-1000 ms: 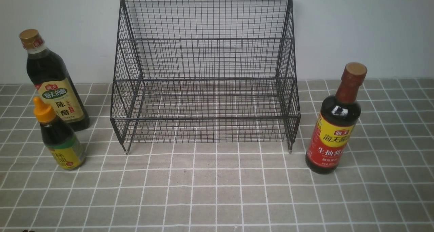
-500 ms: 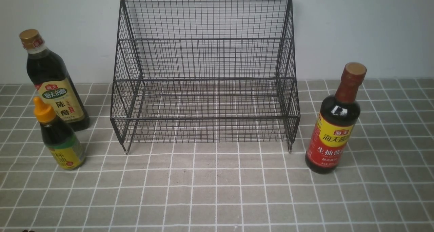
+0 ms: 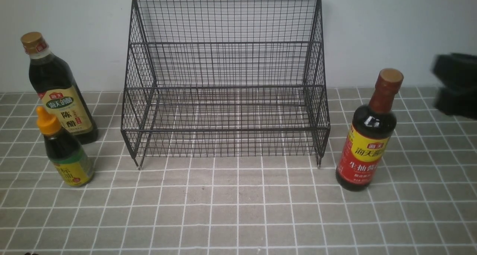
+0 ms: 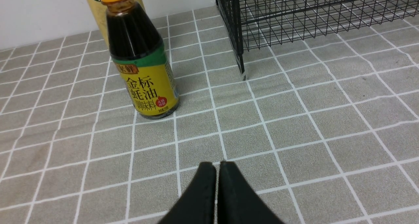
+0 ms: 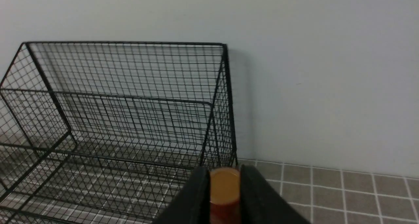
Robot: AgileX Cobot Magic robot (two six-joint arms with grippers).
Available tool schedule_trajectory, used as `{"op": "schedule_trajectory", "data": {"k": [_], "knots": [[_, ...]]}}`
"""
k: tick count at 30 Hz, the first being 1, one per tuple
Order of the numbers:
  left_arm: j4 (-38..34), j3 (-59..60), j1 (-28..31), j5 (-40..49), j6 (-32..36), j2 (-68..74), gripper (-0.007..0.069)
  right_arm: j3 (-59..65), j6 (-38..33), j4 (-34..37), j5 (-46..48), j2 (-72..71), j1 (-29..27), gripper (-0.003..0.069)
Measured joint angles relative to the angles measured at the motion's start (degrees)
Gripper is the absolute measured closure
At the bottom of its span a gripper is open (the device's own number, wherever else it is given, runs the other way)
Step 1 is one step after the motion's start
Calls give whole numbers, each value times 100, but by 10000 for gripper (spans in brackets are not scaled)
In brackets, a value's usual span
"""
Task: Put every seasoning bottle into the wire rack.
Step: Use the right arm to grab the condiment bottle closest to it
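Rack (image 3: 223, 130) mid back edge of table (image 3: 238, 210); gold-cap bottle (image 3: 61, 98), orange-cap bottle (image 3: 69, 154) by left edge; red-neck bottle (image 3: 367, 143) right of rack. Front edge open. Left claw (image 4: 217, 165) closed; right claw (image 5: 223, 171) parted.

even, bright light, faint shadows; glare spot on the red-neck bottle (image 3: 373, 122); the right tool (image 3: 439, 86) smeared by blur.

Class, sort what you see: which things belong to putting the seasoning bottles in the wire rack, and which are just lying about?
Job: red-necked bottle, gold-capped bottle, orange-capped bottle, wire rack.
Lying about: only the tiled tablecloth and the wall.
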Motion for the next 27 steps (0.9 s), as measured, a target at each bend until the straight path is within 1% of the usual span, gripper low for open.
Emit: {"op": "schedule_trajectory", "data": {"k": [1,2,3,4,5,6,7,8,9,12,17,19,20,21,22,23,27], "knots": [[0,0,0,0,0,0,631,-194,0,-60,-94,352,38,409],[0,0,0,0,0,0,631,-236,0,-73,-121,424,45,389],[0,0,0,0,0,0,631,-378,0,-151,-227,685,45,311],[0,0,0,0,0,0,631,-455,0,-215,-282,831,45,264],[0,0,0,0,0,0,631,-484,0,-231,-300,860,45,255],[0,0,0,0,0,0,631,-568,0,-353,-368,1086,45,190],[0,0,0,0,0,0,631,-587,0,-368,-378,1114,45,176],[0,0,0,0,0,0,631,-625,0,-495,-462,1333,45,134],[0,0,0,0,0,0,631,-641,0,-545,-519,1471,45,113],[0,0,0,0,0,0,631,-652,39,-586,-580,1809,24,88],[0,0,0,0,0,0,631,-652,142,-572,-568,2257,-76,94],[0,0,0,0,0,0,631,-652,149,-577,-568,2386,-76,144],[0,0,0,0,0,0,631,-652,149,-577,-573,2412,-76,151],[0,0,0,0,0,0,631,-652,149,-581,-573,2501,-76,251],[0,0,0,0,0,0,631,-652,149,-581,-573,2512,-76,251],[0,0,0,0,0,0,631,-652,131,-601,-589,2583,-76,400],[0,0,0,0,0,0,631,-658,131,-655,-595,2554,-76,392]]}}
